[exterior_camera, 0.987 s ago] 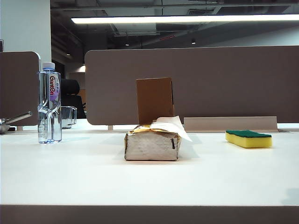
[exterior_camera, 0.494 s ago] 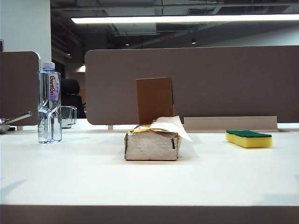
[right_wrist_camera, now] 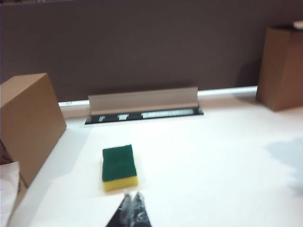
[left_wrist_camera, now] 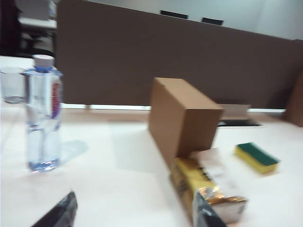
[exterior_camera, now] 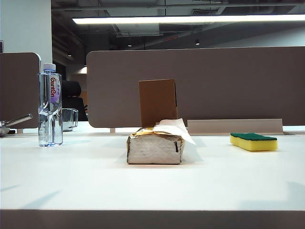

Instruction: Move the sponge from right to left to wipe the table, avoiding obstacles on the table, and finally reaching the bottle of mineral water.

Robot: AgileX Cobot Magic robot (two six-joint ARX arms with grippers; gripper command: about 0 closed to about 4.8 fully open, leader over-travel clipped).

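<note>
The white surface (exterior_camera: 95, 181) runs wide and flat to a brownish front edge, with soft shadows lying across its near part. Behind it stands a brown partition panel (exterior_camera: 200, 81), and farther back the room is a dim office with a long ceiling light strip (exterior_camera: 190, 20) and a dark office chair (exterior_camera: 72, 95). The sponge (exterior_camera: 253, 141), yellow with a dark green top, lies flat at the right end of the surface, well apart from everything else. In the middle sits the crumpled tissue pack (exterior_camera: 155, 147) with white tissue sticking out, and just behind it the upright cardboard box (exterior_camera: 157, 101). At the left end stands the bottle of mineral water (exterior_camera: 50, 106), upright, with a small glass mug (exterior_camera: 69, 119) just behind it. A grey cable tray flap (right_wrist_camera: 143, 100) runs along the foot of the partition behind the sponge. The left pincer (left_wrist_camera: 135, 213) hangs above the near surface, released, its dark fingertips standing wide apart and holding nothing. The right pincer (right_wrist_camera: 131, 208) hangs just short of the sponge, clenched, its tips pressed together on nothing.
</note>
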